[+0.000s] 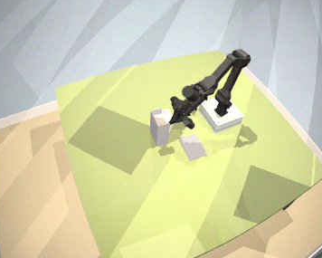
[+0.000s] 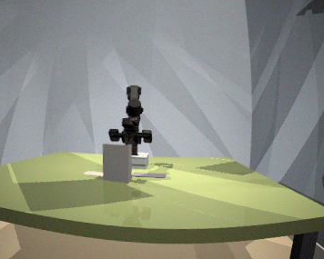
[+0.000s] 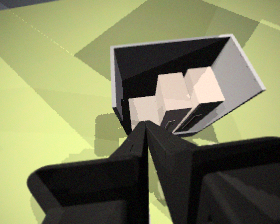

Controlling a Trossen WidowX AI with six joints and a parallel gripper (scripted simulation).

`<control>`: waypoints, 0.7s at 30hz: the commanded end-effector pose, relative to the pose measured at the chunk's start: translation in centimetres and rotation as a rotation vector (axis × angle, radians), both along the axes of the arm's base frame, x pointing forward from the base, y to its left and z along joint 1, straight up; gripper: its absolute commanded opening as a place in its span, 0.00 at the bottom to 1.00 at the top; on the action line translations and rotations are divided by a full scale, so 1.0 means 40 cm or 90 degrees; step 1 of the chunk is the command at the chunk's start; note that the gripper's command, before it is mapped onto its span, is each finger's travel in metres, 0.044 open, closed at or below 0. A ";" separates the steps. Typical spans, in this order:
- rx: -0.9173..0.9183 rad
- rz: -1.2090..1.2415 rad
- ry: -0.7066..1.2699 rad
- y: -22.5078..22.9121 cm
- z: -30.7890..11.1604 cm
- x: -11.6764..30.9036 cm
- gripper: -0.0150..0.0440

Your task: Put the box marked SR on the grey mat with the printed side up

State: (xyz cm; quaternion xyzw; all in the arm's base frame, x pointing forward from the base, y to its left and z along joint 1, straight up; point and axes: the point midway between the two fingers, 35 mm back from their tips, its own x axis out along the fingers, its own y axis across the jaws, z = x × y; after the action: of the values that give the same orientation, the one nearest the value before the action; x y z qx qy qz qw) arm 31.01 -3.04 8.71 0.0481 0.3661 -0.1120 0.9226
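Grey, open-topped, straight-walled bin (image 1: 159, 134) (image 2: 117, 164) (image 3: 242, 70) is set upright on a yellow-green table (image 1: 170, 200) (image 2: 171, 212) (image 3: 40, 100). Inside it, in the wrist view, three pale boxes are seen standing: a left box (image 3: 143, 107) at twelve o'clock from the fingertips, a middle box (image 3: 172, 89) at one o'clock, a right box (image 3: 204, 84) at two o'clock. Pale marks are partly shown on dark sides of the middle and right ones, but no code can be read; which is SR cannot be told. The black gripper (image 1: 171, 122) (image 3: 144, 125) is pressed together, with nothing held, near the bin's rim; whether anything is touched is unclear. In the top view, the flat grey mat (image 1: 193, 147) (image 2: 149, 175) is placed at four o'clock from the bin, with no box on it.
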 end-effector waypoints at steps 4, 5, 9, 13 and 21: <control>0.001 -0.003 0.008 0.001 -0.012 -0.013 0.25; 0.001 -0.003 0.008 0.002 -0.012 -0.014 0.25; 0.001 -0.003 0.008 0.003 -0.014 -0.019 0.25; 0.001 -0.003 0.008 0.004 -0.017 -0.023 0.25; 0.001 -0.003 0.008 0.006 -0.022 -0.031 0.25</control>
State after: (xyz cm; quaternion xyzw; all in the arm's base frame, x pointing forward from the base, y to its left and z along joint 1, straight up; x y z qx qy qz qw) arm 30.17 -2.82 8.32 0.0481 0.3660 -0.1122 0.9226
